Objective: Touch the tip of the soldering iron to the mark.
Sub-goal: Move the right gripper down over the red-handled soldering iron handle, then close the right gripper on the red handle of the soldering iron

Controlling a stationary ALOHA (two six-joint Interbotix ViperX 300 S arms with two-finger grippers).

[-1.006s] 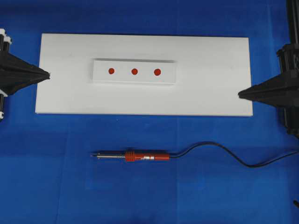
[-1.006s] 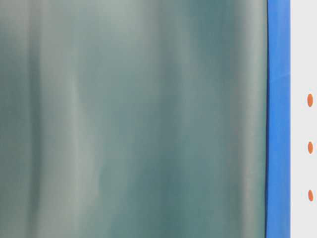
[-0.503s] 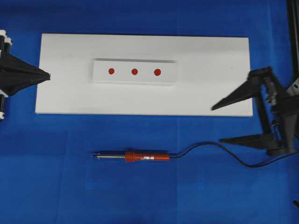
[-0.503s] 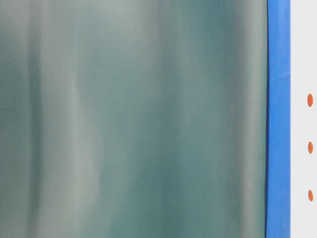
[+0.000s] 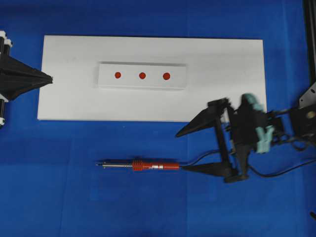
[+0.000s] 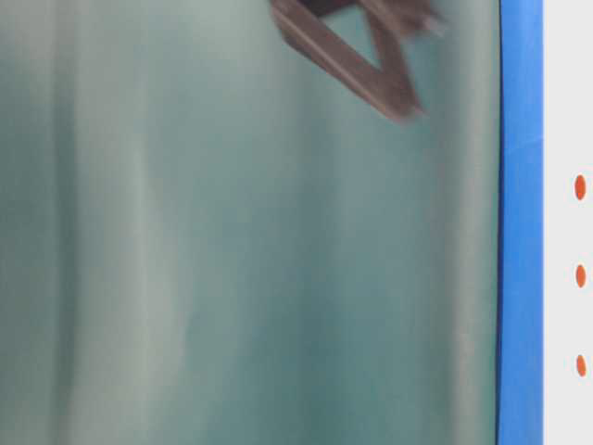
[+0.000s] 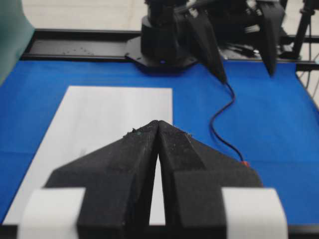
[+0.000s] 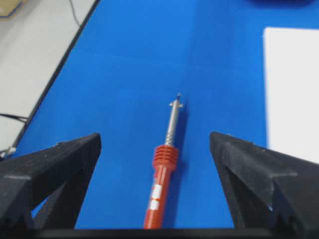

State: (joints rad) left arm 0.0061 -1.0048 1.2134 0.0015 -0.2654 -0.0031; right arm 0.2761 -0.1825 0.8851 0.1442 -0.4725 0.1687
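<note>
Iron (image 5: pixel 143 166) lay flat on the blue mat (image 5: pixel 148 207) near its front edge, tip (image 5: pixel 98 164) pointing left, cord (image 5: pixel 197 159) trailing right. Right gripper (image 5: pixel 183 151) sat wide apart at the handle's cord end, not touching. Left gripper (image 5: pixel 51 79) was pressed together at the white board's (image 5: pixel 222 59) left edge.

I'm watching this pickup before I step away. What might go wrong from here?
The right gripper has its jaws wide open near the cord end of the soldering iron; closing there could catch cord rather than handle. There are three red marks, so the tip could land on the wrong one.
</note>
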